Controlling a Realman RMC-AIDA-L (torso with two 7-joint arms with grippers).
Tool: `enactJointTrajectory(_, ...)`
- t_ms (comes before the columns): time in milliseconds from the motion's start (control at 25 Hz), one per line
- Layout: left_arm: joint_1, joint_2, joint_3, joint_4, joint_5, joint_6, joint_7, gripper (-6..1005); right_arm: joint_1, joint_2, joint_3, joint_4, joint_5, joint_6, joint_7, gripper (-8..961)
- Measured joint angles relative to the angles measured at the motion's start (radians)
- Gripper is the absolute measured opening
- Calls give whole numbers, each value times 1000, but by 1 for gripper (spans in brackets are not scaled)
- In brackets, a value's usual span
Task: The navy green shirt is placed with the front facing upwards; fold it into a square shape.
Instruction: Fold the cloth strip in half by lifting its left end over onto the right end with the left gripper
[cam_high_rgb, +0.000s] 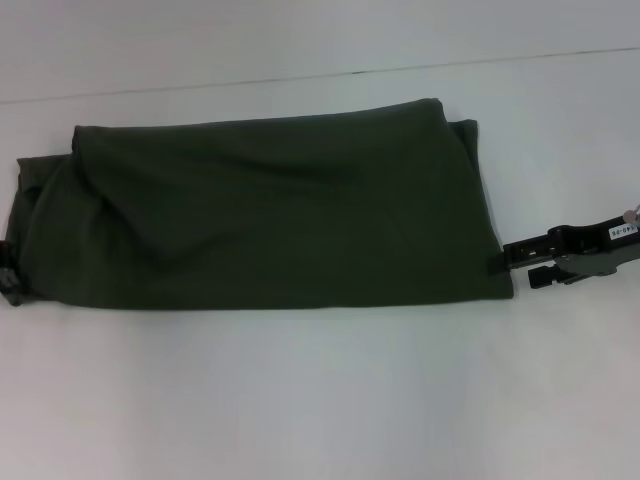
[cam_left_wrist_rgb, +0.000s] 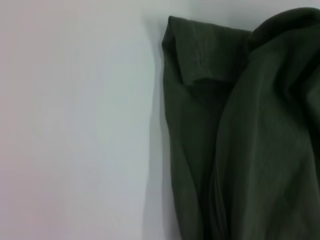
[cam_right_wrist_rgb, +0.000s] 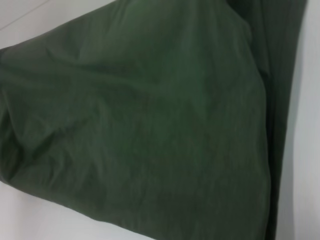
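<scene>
The navy green shirt (cam_high_rgb: 280, 215) lies on the white table as a long folded band, plain side up, with no print or collar showing. Its left end is rumpled and its right end shows a second layer peeking out. My left gripper (cam_high_rgb: 8, 272) is only just in view at the picture's left edge, against the shirt's lower left corner. My right gripper (cam_high_rgb: 510, 262) reaches in from the right and meets the lower right corner of the cloth. The left wrist view shows a folded shirt edge (cam_left_wrist_rgb: 240, 140) beside bare table. Shirt fabric (cam_right_wrist_rgb: 150, 125) fills the right wrist view.
The white table (cam_high_rgb: 320, 400) spreads wide in front of the shirt and to its right. A thin dark seam (cam_high_rgb: 320, 75) runs across the surface behind the shirt.
</scene>
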Motion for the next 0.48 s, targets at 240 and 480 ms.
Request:
enactJointTrajectory(240, -1, 0, 0, 0, 0, -1, 0, 29, 0, 8, 2, 15, 4, 17, 15, 929)
enactJointTrajectory(480, 0, 0, 1, 0, 0, -2, 0, 29, 1, 15, 3, 15, 9, 41, 33, 929)
